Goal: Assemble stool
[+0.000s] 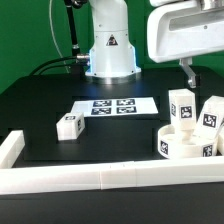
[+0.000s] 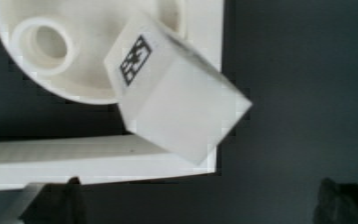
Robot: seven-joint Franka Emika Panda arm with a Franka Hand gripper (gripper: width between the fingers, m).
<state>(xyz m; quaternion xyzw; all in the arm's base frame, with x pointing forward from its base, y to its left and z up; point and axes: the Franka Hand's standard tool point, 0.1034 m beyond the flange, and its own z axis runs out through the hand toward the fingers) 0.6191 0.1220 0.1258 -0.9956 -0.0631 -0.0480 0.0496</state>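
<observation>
Seat (image 1: 186,146): the round white disc is sitting on the dark table (image 1: 40,105), at the exterior view's right, with the border rail (image 1: 100,180) running just beside it on the near side.
Socket (image 2: 48,42): one round hole in the seat is showing open in the wrist view.
Upright legs: a first leg (image 1: 180,107) and a second leg (image 1: 211,115), both tagged, are standing on the seat, and the second is leaning a little.
Tilted leg (image 2: 179,100): it is slanting across the seat's rim in the wrist view, tag facing the camera; which of the two legs it is cannot be told.
Loose leg (image 1: 70,125): it is lying on the table well apart from the seat, toward the exterior view's left.
Marker board (image 1: 115,105): it is lying flat beyond the seat, between the seat and the loose leg.
Gripper (image 1: 188,72): it is hanging off to the side of the seat, and its dark fingers (image 2: 346,196) are standing wide apart, clasping nothing.
</observation>
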